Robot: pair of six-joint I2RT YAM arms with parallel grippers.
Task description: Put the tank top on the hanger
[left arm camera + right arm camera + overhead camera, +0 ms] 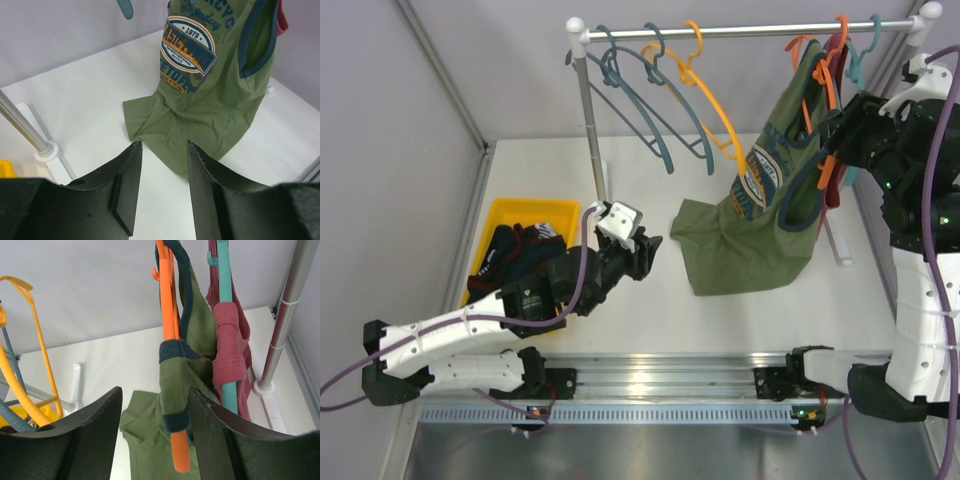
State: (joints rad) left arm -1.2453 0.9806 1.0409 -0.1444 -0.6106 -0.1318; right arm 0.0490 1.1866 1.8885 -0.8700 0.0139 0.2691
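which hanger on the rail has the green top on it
The bright orange hanger: the tank top hangs from it. The teal hanger beside it carries a dark red top; the amber hanger hangs bare.

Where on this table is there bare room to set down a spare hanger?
Bare table lies between the tank top and the front rail, and between the rack post and the tank top. Crowded: around the yellow bin and the far right corner by the right tool.
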